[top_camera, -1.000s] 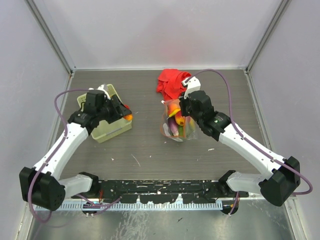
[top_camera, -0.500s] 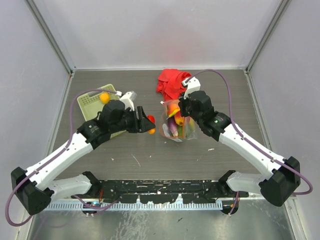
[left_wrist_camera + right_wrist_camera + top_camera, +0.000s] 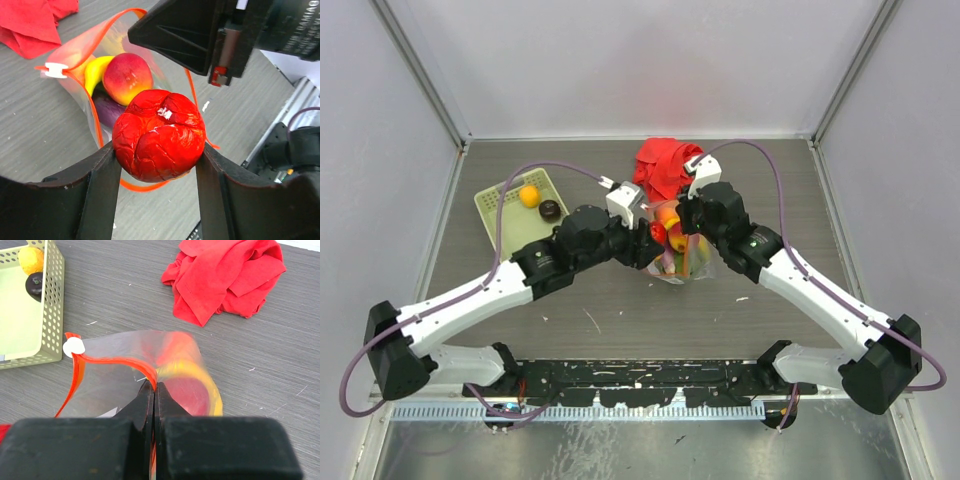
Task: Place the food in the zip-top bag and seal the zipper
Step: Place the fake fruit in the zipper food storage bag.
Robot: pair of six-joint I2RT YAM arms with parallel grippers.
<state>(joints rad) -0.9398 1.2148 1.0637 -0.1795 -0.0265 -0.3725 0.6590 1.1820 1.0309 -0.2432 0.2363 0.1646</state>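
Note:
The clear zip-top bag [image 3: 676, 262] stands open at mid-table, with a yellow banana [image 3: 96, 73], a red-yellow piece [image 3: 127, 77] and a dark purple piece [image 3: 107, 107] inside. My left gripper [image 3: 157, 152] is shut on a round red toy fruit [image 3: 159, 135] and holds it just above the bag's mouth; it also shows in the top view [image 3: 653, 236]. My right gripper [image 3: 155, 386] is shut on the red-orange zipper [image 3: 115, 362] at the bag's rim and holds the mouth up; it also shows in the top view [image 3: 688, 216]. A white slider [image 3: 74, 346] sits at the zipper's end.
The pale green slotted basket [image 3: 492, 208] at back left holds an orange fruit [image 3: 529, 196] and a dark piece [image 3: 550, 210]. A red cloth [image 3: 660, 165] lies crumpled just behind the bag. Grey walls close in the table.
My left arm lifted the red fruit out of the basket and swung right with it to above the bag's mouth. The right gripper has held the zipper edge still.

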